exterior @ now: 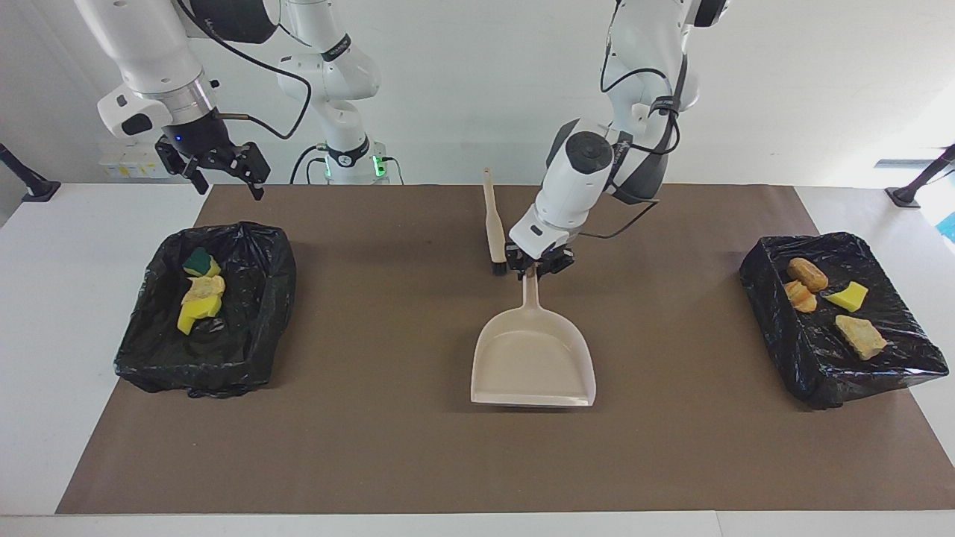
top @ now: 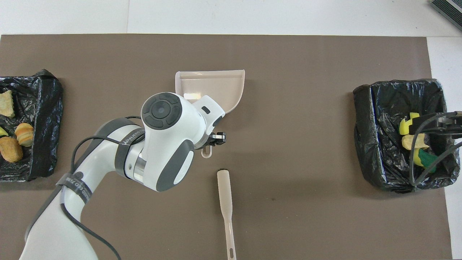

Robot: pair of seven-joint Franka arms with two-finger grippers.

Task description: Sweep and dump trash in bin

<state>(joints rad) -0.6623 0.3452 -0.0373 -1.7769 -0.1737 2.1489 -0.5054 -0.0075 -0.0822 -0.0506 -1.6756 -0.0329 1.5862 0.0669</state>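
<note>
Facing view: left gripper (exterior: 533,270) clenched on the handle of the beige dustpan (exterior: 533,362), pan held above the brown mat (exterior: 418,455) mid-table, mouth turned away from the robots; brush (exterior: 494,224) just beside the gripper, nearer the robots; right gripper (exterior: 224,173) released, hanging above the mat's edge near the lined bin (exterior: 254,328) at the right arm's end, holding nothing; trash (exterior: 200,292) piled in that bin (yellow bits, one green-topped), further trash pieces (exterior: 860,337) on the black tray (exterior: 813,373) at the left arm's end. Overhead view: left arm covering the dustpan (top: 216,85) handle, brush (top: 225,202) nearer the robots, trash (top: 411,141) in the bin (top: 379,144), right gripper's fingers (top: 445,122) over it
</note>
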